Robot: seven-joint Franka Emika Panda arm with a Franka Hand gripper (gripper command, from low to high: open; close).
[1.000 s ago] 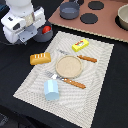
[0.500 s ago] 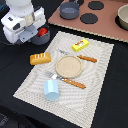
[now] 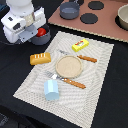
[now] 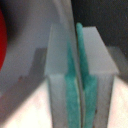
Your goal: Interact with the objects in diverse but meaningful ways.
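Note:
In the exterior view the arm's white hand (image 3: pixel 24 22) hangs over a grey pot (image 3: pixel 45 39) at the mat's far corner on the view's left, with a red tomato (image 3: pixel 42 32) inside it. In the wrist view my gripper (image 4: pixel 75 85) is partly open. Its green pads (image 4: pixel 70 95) press on a thin grey wall that looks like the pot's rim. The tomato (image 4: pixel 2 40) shows at that picture's edge. On the mat lie a bread loaf (image 3: pixel 40 58), a yellow packet (image 3: pixel 80 45) and a light-blue cup (image 3: pixel 51 90).
A tan plate (image 3: pixel 68 66) sits mid-mat between an orange-handled fork (image 3: pixel 83 57) and knife (image 3: pixel 74 83). Behind the mat is a pink stove board (image 3: pixel 107 26) with black burners, a second grey pot (image 3: pixel 70 9) and a bowl (image 3: pixel 123 16).

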